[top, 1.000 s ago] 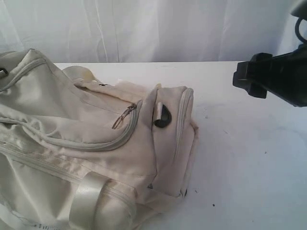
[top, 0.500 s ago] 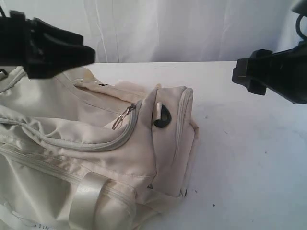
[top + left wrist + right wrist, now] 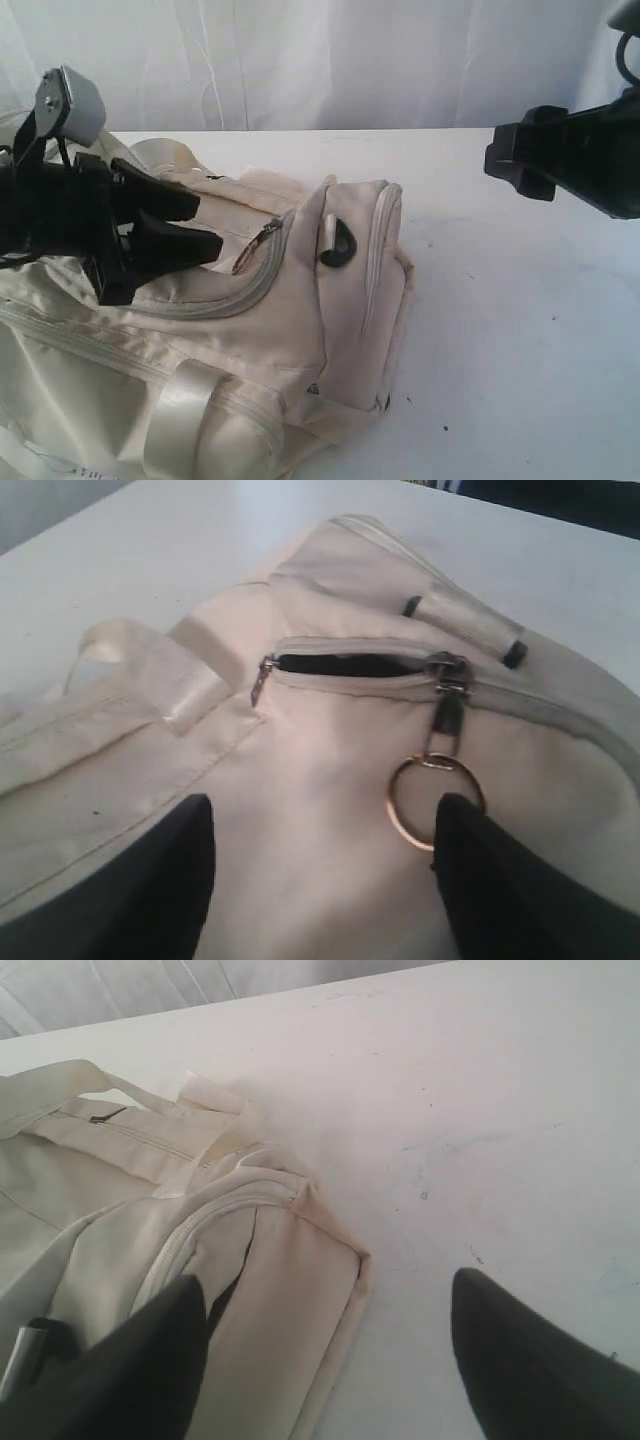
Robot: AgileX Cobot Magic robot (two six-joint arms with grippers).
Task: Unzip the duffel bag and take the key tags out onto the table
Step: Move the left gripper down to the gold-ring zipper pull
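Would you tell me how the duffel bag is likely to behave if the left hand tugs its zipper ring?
The duffel bag will probably be floppy: its fabric lies creased and sagging on the table. Tugging the zipper ring may drag slack cloth along rather than slide the zipper. The shiny webbing handle looks slippery.

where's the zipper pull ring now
The pull ring lies on the duffel bag, left of centre in the exterior view, just ahead of the left gripper.
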